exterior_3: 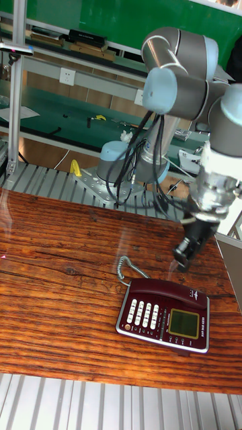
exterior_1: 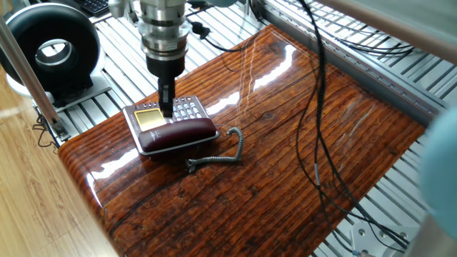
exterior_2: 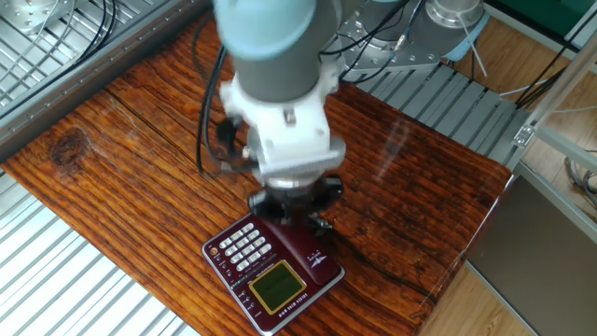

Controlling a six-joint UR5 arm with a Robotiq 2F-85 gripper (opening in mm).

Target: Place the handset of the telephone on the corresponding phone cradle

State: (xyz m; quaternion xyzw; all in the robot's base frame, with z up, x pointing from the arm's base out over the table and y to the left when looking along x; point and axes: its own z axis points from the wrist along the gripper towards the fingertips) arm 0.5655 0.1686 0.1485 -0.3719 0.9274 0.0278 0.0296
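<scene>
The maroon handset (exterior_1: pixel 178 132) lies along the phone cradle at the near edge of the telephone (exterior_1: pixel 187 108), beside its yellowish screen and grey keypad. Its grey coiled cord (exterior_1: pixel 221 153) trails onto the wood to the right. My gripper (exterior_1: pixel 166 107) hangs well above the handset, holding nothing and clear of it. In the tall fixed view the gripper (exterior_3: pixel 183 259) is above and behind the handset (exterior_3: pixel 165 290) on the telephone (exterior_3: pixel 165 321). In the other fixed view my wrist hides the fingers above the handset (exterior_2: pixel 303 257).
A black ring-shaped device (exterior_1: pixel 50 50) stands on the slatted metal frame at the back left. Black arm cables (exterior_1: pixel 314 143) hang over the right half of the glossy wooden table (exterior_1: pixel 285 185). The phone sits near the table's left edge.
</scene>
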